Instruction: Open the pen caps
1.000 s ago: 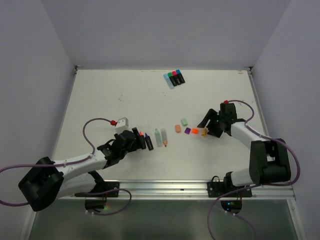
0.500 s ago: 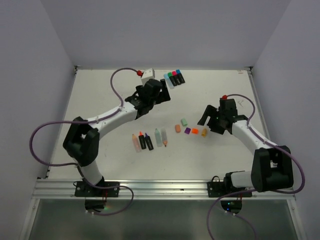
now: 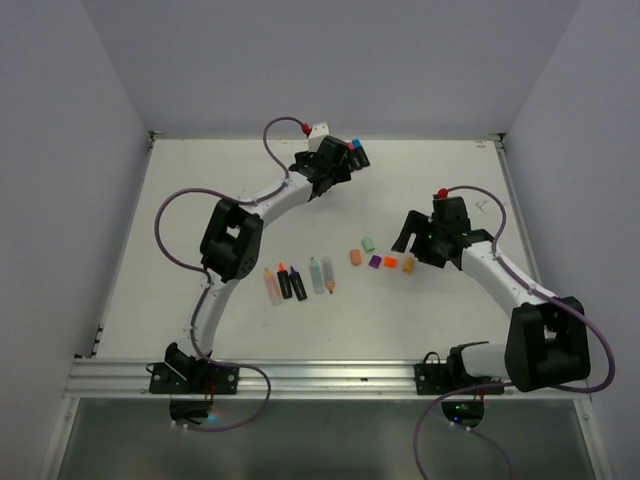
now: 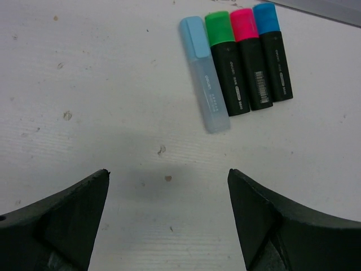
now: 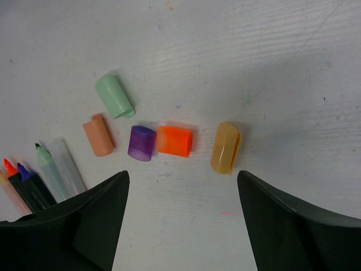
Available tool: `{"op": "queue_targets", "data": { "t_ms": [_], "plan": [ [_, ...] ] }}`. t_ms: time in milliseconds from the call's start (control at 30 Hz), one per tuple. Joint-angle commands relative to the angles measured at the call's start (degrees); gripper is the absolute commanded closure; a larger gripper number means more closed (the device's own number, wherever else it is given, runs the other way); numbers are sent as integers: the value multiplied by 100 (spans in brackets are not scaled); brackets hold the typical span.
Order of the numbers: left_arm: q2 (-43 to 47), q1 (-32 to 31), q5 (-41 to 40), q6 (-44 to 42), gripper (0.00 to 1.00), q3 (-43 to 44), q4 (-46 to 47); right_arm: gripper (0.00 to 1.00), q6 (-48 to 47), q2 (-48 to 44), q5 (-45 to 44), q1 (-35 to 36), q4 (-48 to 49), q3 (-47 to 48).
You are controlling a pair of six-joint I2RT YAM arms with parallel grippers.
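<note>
Overhead, the left arm is stretched almost straight across the desk toward its far edge. The left gripper hangs just short of four capped pens lying side by side near that edge. Its jaws are spread wide with only bare desk between them. Those pens wear a pale blue cap, a green cap, a pink cap and a blue cap, all seated.

The right arm bends at the elbow by the right edge and reaches inward. The right gripper points down with released jaws and grasps nothing. It hovers over five loose caps near the desk's middle: a mint cap, a salmon cap, a purple cap touching an orange cap, and an amber cap apart to the right. How high it hangs is hard to judge. Left of them lie the uncapped pens in a row.
</note>
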State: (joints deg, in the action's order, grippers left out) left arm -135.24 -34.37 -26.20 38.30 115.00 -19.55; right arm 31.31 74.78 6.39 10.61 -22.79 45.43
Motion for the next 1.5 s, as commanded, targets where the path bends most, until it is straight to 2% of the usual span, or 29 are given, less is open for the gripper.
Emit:
{"op": "queue_targets", "data": {
  "t_ms": [0, 167, 233, 333, 433, 567, 667, 767, 867, 967, 1033, 1167, 1300, 1467],
  "plan": [
    [-116, 132, -184, -235, 13, 426, 276, 19, -90, 115, -138, 29, -33, 247],
    [-459, 220, 122, -710, 16, 673, 803, 19, -107, -139, -279, 46, 142, 142],
    [-268, 246, 71, -536, 17, 437, 865, 19, -143, -70, -244, 55, 318, 133],
    [459, 282, 133, -395, 18, -721, 1724, 19, -239, 342, -129, 81, 766, 352],
    [1128, 396, 10, -315, 17, -1444, 2017, 19, -388, 773, -401, 292, 1056, 887],
    [1745, 650, -184, -359, 17, -1638, 1174, 20, -783, 1643, -525, 538, 1389, 1845],
    [2299, 809, -158, -359, 16, -2050, 813, 23, -1169, 2539, -183, 688, 1356, 2881],
    [2993, 844, -167, -140, 15, -2814, 777, 26, -1713, 3611, -146, 793, 858, 4538],
    [3775, 844, 87, 396, 15, -3894, 1040, 30, -2118, 4473, 125, 811, 627, 5621],
    [4531, 827, 571, 924, 16, -5430, 1681, 30, -2330, 5176, 239, 820, 390, 6580],
    [4910, 792, 703, 1082, 19, -5847, 2130, 31, -2462, 5571, 318, 828, 372, 6925],
    [5200, 730, 783, 846, 20, -6112, 2044, 36, -2901, 6144, 415, 916, 91, 7891],
    [5411, 730, 905, 678, 19, -6200, 1964, 45, -3025, 6460, 415, 1022, 117, 8253],
    [5596, 686, 1099, 740, 19, -6498, 2104, 44, -3087, 6891, 380, 1136, -15, 8675]
  ]
}}
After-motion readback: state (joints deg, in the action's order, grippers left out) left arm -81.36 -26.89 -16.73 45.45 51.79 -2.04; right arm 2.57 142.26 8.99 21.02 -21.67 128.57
